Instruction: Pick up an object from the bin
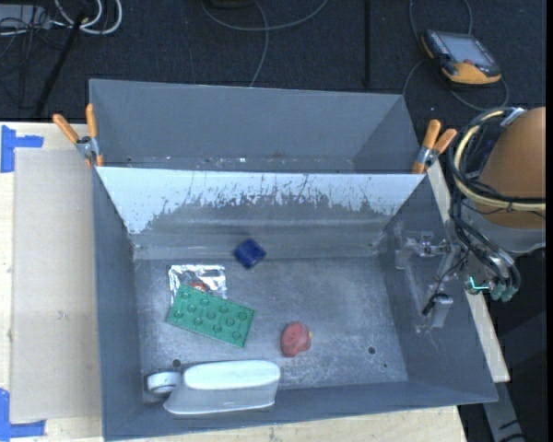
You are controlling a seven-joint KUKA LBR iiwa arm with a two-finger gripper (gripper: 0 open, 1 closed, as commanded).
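My gripper (433,304) hangs at the bin's right side, close to the sloping right wall, with no loose thing under it. Nearest to it is a small reddish rounded lump (296,339) on the floor, well to its left. A small dark blue cube (249,253) lies near the back wall. A green studded plate (210,318) rests at the left, partly on top of a crinkled silver foil packet (197,278).
A white oblong bottle (229,377) with a grey cap lies along the front wall at the left. The arm with its orange cover and cables stands outside the bin's right rim. Bare floor lies between the reddish lump and the right wall.
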